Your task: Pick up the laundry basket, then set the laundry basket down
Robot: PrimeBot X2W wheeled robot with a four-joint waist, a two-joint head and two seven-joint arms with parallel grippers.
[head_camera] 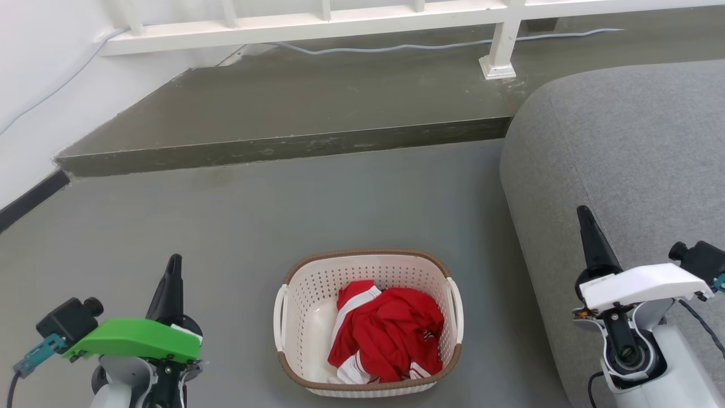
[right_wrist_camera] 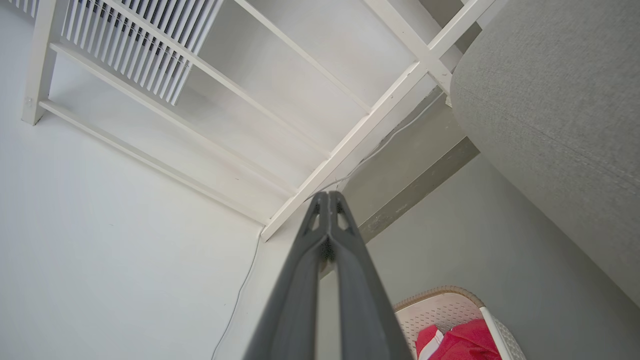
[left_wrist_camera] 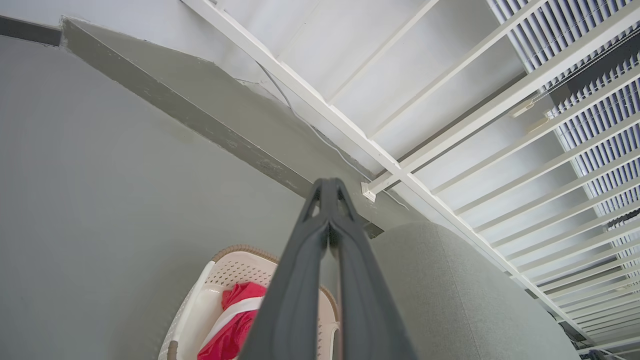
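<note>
Laundry basket point(head_camera: 362, 253): one, upright on the grey floor point(head_camera: 226, 226), 6 o'clock in the head view.
Handles point(head_camera: 278, 311): two, white, at its 9 and 3 o'clock.
Red garment point(head_camera: 391, 334): one, inside.
Grippers: two. Left gripper point(head_camera: 173, 263) at the basket's 9 o'clock, right gripper point(head_camera: 584, 220) at 3, both well apart from it, fingers pressed together, empty.
Handling: part both, take one handle each, lift level.
</note>
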